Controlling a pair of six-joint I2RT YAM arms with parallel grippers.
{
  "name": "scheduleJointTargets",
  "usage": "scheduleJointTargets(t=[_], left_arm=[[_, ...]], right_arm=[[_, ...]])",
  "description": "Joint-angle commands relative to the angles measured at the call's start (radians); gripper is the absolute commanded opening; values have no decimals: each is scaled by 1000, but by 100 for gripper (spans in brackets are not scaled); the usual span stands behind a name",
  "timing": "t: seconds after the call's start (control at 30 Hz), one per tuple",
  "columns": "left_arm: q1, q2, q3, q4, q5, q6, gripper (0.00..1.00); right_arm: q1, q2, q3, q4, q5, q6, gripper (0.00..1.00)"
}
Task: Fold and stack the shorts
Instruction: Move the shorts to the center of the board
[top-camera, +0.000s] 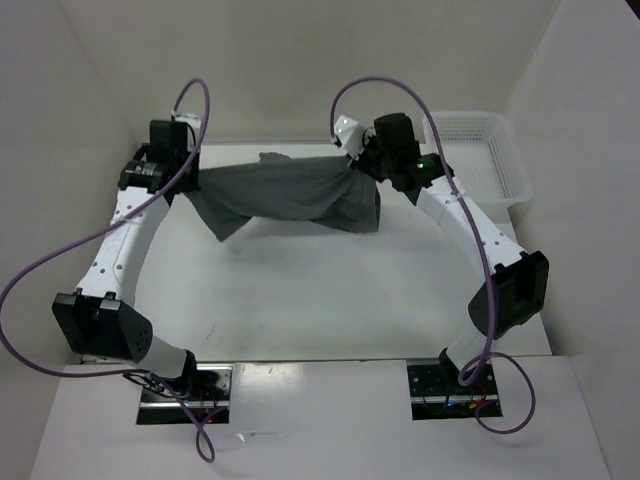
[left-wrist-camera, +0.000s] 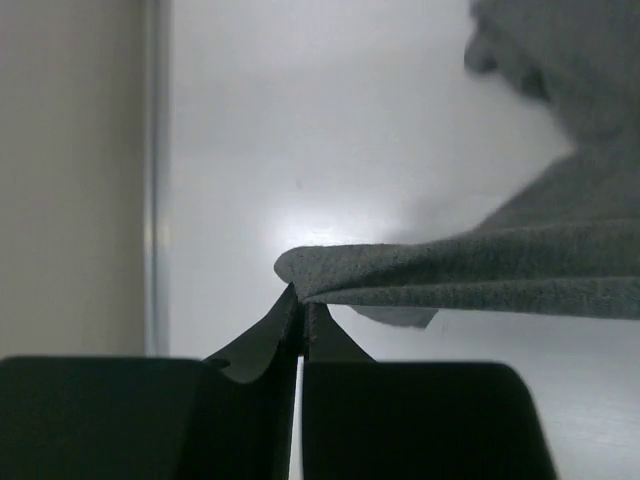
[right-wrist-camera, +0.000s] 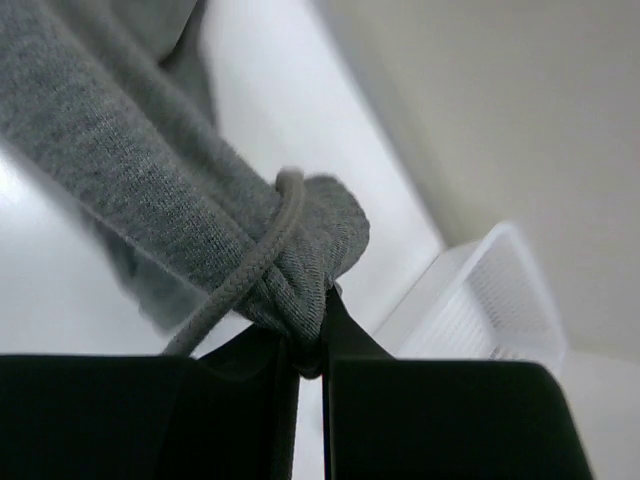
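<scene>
shorts (top-camera: 285, 195): 1 pair, held up in air above far part of table, long axis left-right, sagging mid-span | left jaws: clamped on its left edge | right jaws: clamped on bunched right corner, drawstring (right-wrist-camera: 240, 275) caught in | both arms equally near | basket (top-camera: 505, 160): 1, far right, apart

Grey soft shorts (top-camera: 285, 195), stretched wide and lifted at both ends, middle sagging, far side of worktop (top-camera: 300, 300).

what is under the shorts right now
Only bare white table shows beneath the shorts, which hang stretched between the left gripper and right gripper. The patch directly below the cloth is covered from above.
</scene>
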Motion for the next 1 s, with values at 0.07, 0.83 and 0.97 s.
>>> scheduleJointTargets(t=[0.07,0.83,0.97], left_arm=[[3,2,342,98,-145,4,0],[-115,-298,-24,-52,-34,4,0],[-173,-461,-428,-115,3,4,0]], right_arm=[[-10,8,346,63,-53,112,0],[64,-272,-139,-88,21,-15,0],[64,-423,-501,-167,28,-225,0]])
